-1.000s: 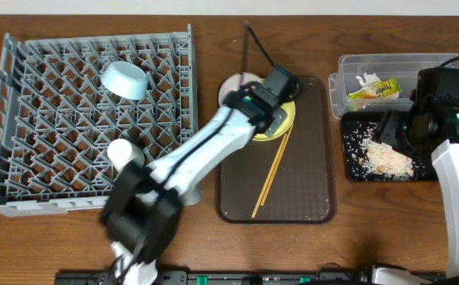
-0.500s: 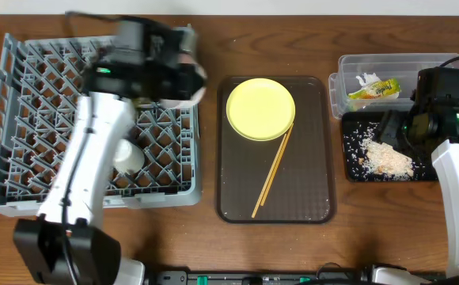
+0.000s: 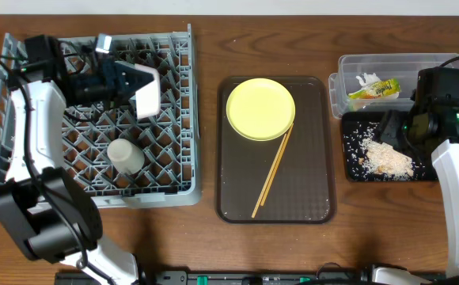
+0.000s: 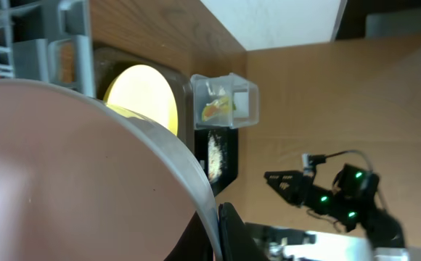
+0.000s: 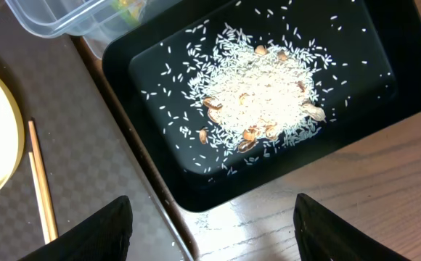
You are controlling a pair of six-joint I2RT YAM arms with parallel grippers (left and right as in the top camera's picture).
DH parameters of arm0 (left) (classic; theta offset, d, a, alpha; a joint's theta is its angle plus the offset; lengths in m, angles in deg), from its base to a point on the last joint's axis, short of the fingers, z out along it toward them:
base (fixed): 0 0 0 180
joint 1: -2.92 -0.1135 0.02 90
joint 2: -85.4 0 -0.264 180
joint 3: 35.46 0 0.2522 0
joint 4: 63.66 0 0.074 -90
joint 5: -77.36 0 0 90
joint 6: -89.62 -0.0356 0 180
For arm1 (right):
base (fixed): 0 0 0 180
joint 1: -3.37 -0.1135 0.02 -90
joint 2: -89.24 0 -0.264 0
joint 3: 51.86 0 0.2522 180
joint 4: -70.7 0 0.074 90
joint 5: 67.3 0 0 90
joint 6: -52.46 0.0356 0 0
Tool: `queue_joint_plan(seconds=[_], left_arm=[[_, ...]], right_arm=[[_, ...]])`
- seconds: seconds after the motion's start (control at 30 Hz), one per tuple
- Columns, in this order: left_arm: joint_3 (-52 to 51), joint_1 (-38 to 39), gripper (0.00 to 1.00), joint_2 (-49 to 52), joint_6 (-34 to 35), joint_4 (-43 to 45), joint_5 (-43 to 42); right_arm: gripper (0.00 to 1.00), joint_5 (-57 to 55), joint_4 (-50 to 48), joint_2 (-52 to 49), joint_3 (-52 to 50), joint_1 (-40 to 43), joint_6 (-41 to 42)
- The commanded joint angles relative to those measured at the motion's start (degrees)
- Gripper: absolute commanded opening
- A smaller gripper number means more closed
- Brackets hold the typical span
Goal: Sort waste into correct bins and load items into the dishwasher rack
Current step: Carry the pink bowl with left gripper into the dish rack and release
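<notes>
My left gripper [image 3: 134, 85] is shut on the rim of the white bowl [image 3: 148, 93] and holds it tilted over the grey dishwasher rack [image 3: 166, 170]. The bowl [image 4: 65, 174] fills the lower left of the left wrist view. The white cup [image 3: 125, 155] stands in the rack. The light blue bowl is hidden by the arm. The yellow plate [image 3: 260, 108] and chopsticks [image 3: 272, 170] lie on the brown tray [image 3: 309, 198]. The wrapper [image 3: 375, 89] and paper scrap [image 3: 366, 79] lie in the clear tub [image 3: 419, 65]. Rice crumbs [image 3: 388, 159] lie in the black tray [image 3: 352, 170]. My right gripper [image 3: 393, 128] is open and empty over them [image 5: 214, 232].
The brown tray lies between the rack and the two bins. In the right wrist view the black tray's wall [image 5: 160, 51] lies beside the brown tray's edge [image 5: 87, 167], with bare wooden table [image 5: 305, 217] in front of it.
My left arm has carried the white bowl off the brown tray and leftward over the rack, uncovering the yellow plate. The right arm has not moved.
</notes>
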Motion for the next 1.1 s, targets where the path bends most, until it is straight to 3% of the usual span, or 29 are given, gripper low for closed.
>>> queue_joint_plan(seconds=[0.0, 0.37, 0.43, 0.63, 0.73, 0.87, 1.07], left_arm=[[-0.11, -2.27, 0.06, 2.47, -0.17, -0.61, -3.37], [-1.03, -8.48, 0.06, 8.37, -0.83, -3.48, 4.22], [-1.49, -8.72, 0.06, 8.98, -0.83, -3.5, 2.47], [-1.7, -8.68, 0.07, 9.16, -2.36, -3.04, -14.38], [-1.7, -8.68, 0.06, 9.14, -2.34, -3.26, -15.93], [-1.7, -8.68, 0.06, 9.14, -2.32, -3.5, -13.16], [-1.73, -8.68, 0.06, 9.25, -2.32, -4.83, 0.83]], right_arm=[[0.69, -0.81, 0.02, 0.48, 0.37, 0.44, -0.48], [0.69, -0.81, -0.04, 0.48, 0.37, 0.44, -0.48], [0.69, -0.79, -0.07, 0.48, 0.37, 0.44, -0.46], [0.69, -0.79, 0.02, 0.48, 0.37, 0.44, -0.46], [0.69, -0.79, 0.02, 0.48, 0.37, 0.44, -0.46], [0.69, -0.79, 0.0, 0.48, 0.37, 0.44, -0.46], [0.69, -0.79, 0.02, 0.48, 0.37, 0.44, -0.46]])
